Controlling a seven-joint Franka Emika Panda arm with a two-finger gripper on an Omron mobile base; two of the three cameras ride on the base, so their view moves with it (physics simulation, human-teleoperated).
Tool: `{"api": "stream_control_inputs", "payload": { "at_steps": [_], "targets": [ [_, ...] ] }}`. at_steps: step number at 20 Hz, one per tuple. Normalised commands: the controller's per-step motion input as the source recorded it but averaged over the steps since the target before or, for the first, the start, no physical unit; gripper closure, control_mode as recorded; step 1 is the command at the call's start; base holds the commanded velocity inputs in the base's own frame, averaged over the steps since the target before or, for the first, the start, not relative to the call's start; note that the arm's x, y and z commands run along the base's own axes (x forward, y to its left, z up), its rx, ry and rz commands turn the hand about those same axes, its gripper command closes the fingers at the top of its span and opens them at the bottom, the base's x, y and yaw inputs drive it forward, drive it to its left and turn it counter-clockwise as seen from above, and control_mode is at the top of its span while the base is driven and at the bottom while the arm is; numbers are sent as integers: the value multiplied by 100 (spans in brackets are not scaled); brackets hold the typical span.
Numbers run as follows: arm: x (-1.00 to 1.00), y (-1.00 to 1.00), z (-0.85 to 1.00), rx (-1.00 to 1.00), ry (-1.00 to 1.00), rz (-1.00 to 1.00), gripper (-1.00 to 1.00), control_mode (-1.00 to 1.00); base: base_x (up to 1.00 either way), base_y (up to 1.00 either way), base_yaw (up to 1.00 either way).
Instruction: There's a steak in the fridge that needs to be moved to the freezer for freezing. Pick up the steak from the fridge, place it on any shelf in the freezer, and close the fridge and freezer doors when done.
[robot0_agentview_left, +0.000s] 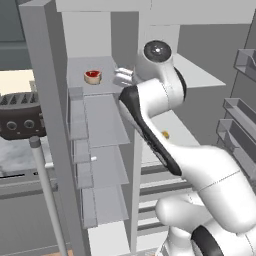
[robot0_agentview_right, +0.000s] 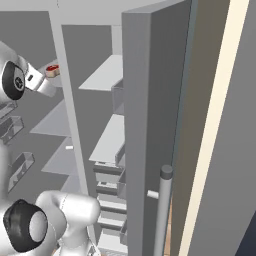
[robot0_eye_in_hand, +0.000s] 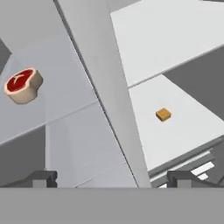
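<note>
The steak (robot0_agentview_left: 93, 76) (robot0_agentview_right: 52, 69) (robot0_eye_in_hand: 22, 85), a small red round with a tan rim, lies flat on the top grey shelf of the freezer (robot0_agentview_left: 100, 125). My gripper (robot0_agentview_left: 121, 76) (robot0_agentview_right: 44, 85) (robot0_eye_in_hand: 112, 178) hangs open at that shelf's height, a short way right of the steak and apart from it, with nothing between its fingers. Right of the grey divider is the fridge (robot0_agentview_left: 165, 125) with its white shelves. Both doors stand open: the freezer door (robot0_agentview_left: 42, 110) at the left, the fridge door (robot0_agentview_right: 150, 125) at the right.
A small orange cube (robot0_agentview_left: 165, 134) (robot0_eye_in_hand: 163, 114) sits on a white fridge shelf. The upright divider (robot0_eye_in_hand: 109, 96) between the compartments runs just below my hand. Clear door bins (robot0_agentview_left: 240, 120) line the fridge door. The freezer door carries a bar handle (robot0_agentview_left: 47, 195).
</note>
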Motion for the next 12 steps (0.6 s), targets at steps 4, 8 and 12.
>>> {"api": "stream_control_inputs", "payload": {
  "at_steps": [4,8,12],
  "targets": [
    [-100,-41,-14,3,-26,0,-100,-100,0,0,0],
    [-84,-50,-46,0,-16,0,-100,-100,0,0,0],
    [-25,-59,-22,0,2,0,-100,-100,0,0,0]
  ]
}}
